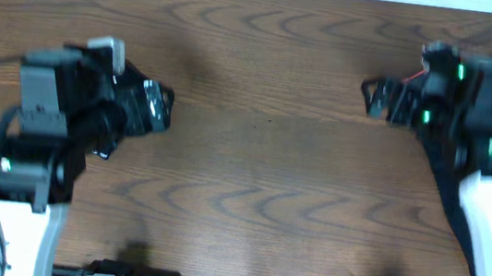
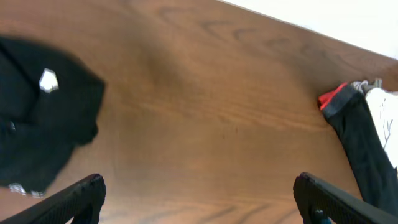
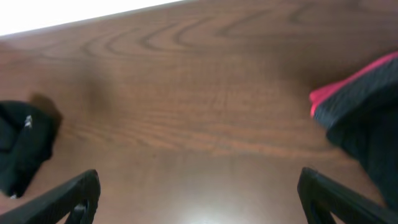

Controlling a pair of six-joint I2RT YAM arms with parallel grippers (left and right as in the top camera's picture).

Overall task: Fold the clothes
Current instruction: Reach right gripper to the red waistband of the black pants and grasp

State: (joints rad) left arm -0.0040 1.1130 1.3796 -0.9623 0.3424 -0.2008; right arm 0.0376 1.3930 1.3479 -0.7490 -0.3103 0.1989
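Note:
The clothes [image 2: 364, 146], long black trousers with a red-orange edge [image 2: 333, 97] and a grey band, lie at the right in the left wrist view. The right wrist view shows them at its right edge [image 3: 367, 121]. From overhead only a dark strip of the clothes [image 1: 450, 203] shows beside the right arm. My left gripper [image 2: 198, 183] is open over bare wood, and overhead it sits at the left [image 1: 161, 108]. My right gripper [image 3: 199, 177] is also open over bare wood, at the upper right overhead [image 1: 371, 97]. Neither gripper touches the trousers.
A small black folded garment [image 2: 43, 130] with a white tag [image 2: 48, 81] lies to the left, also seen far left in the right wrist view [image 3: 22, 146]. The wooden table [image 1: 262, 158] ends at a far edge along the top.

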